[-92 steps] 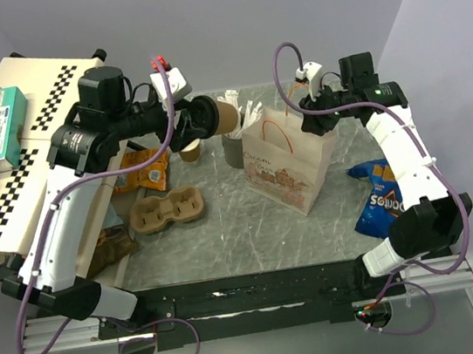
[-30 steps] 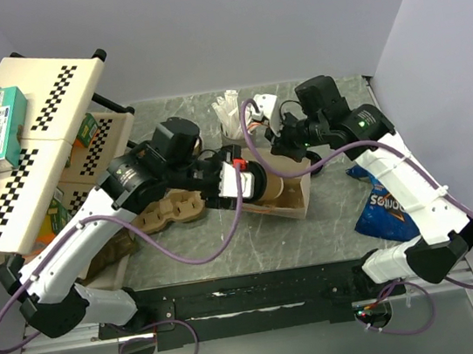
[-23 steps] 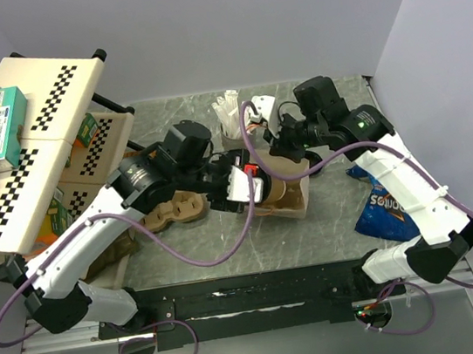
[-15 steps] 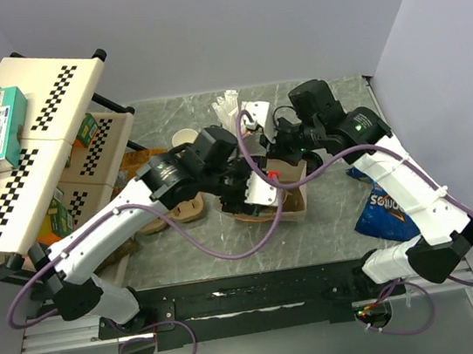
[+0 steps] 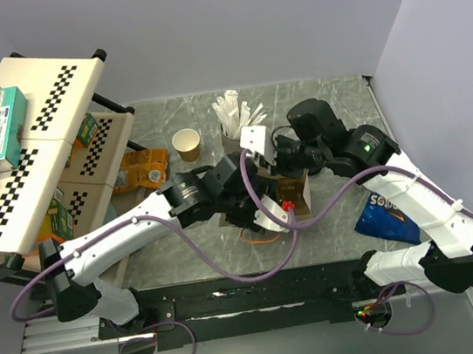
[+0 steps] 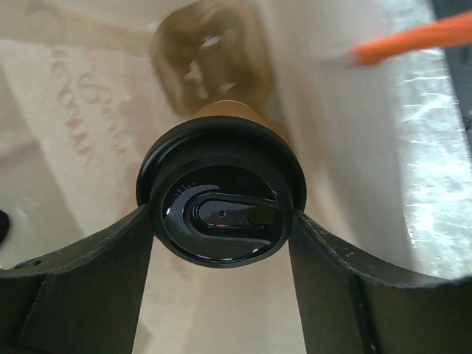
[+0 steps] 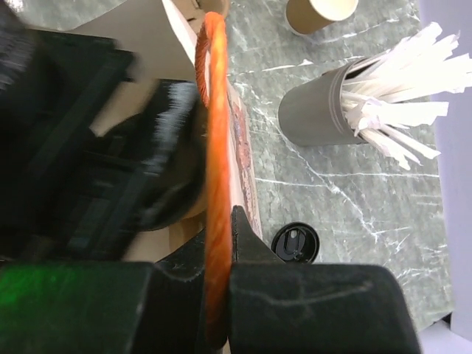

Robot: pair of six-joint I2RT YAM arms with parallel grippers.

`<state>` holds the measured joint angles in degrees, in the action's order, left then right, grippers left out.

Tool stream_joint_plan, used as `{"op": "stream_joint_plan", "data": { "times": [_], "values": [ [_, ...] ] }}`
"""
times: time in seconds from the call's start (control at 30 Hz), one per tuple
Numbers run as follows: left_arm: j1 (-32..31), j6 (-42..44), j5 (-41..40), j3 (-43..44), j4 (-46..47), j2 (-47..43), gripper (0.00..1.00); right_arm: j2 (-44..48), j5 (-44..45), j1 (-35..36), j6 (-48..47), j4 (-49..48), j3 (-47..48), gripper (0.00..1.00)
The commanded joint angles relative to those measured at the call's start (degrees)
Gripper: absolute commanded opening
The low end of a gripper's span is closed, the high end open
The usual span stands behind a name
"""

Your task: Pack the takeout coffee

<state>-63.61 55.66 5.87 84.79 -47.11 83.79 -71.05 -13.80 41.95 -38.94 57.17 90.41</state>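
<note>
**Position of parts.** The left gripper (image 6: 221, 240) is partly open around a lidded coffee cup (image 6: 221, 214). Its two fingers (image 6: 81, 280) press the rim of the black lid at 9 and 3 o'clock in the left wrist view. The cup is inside the paper bag (image 5: 299, 193), with the cream bag walls on every side of it. The right gripper (image 7: 218, 284) is fully closed on the orange bag handle (image 7: 214, 140) and holds the bag mouth open.

**Governing relation.** The lid faces the left wrist camera, and the cup body extends directly away from the gripper. The long axis therefore runs along the approach line, deeper into the bag. The left arm is the only arm at the cup. The release probably requires the cup base to rest on the bag floor. Contact is not visible.

**Remaining items.** A second cup (image 5: 186, 143), without a lid, stands on the tabletop (image 5: 331, 225) at 10 o'clock from the bag. A loose black lid (image 7: 295, 243) lies just beside the bag. A grey cup of white sticks (image 5: 231, 123) stands at 11 o'clock.

**Change from earlier frames.** Three seconds ago the bag stood upright and the left gripper held the cup high, at 9 o'clock from the bag. One second ago the cup was at the bag mouth. It is now well inside the bag. The right gripper has closed on the handle since the first of these frames.
</note>
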Motion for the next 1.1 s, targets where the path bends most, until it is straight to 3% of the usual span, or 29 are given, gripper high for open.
{"op": "stream_joint_plan", "data": {
  "times": [0.0,0.27,0.7,0.97,1.07],
  "values": [
    [-0.5,-1.2,-4.7,2.8,2.8,2.5,0.01,3.0,3.7,2.4,-0.9,-2.1,-2.6,0.00],
    [-1.5,-2.4,-8.4,-2.4,8.3,2.0,0.01,5.5,10.7,3.7,3.5,-8.1,-7.7,0.00],
    [-1.8,-3.1,-7.5,-6.6,8.2,0.4,0.01,4.2,17.8,2.8,8.6,-14.1,-9.6,0.00],
    [-1.8,-1.0,-9.1,-13.4,15.2,-4.3,0.01,5.4,9.4,0.4,9.2,-12.8,-10.1,0.00],
    [-1.7,-0.5,-12.0,-15.8,18.9,-4.6,0.01,9.1,6.6,0.7,7.8,-17.4,-13.9,0.00]
  ]
}}
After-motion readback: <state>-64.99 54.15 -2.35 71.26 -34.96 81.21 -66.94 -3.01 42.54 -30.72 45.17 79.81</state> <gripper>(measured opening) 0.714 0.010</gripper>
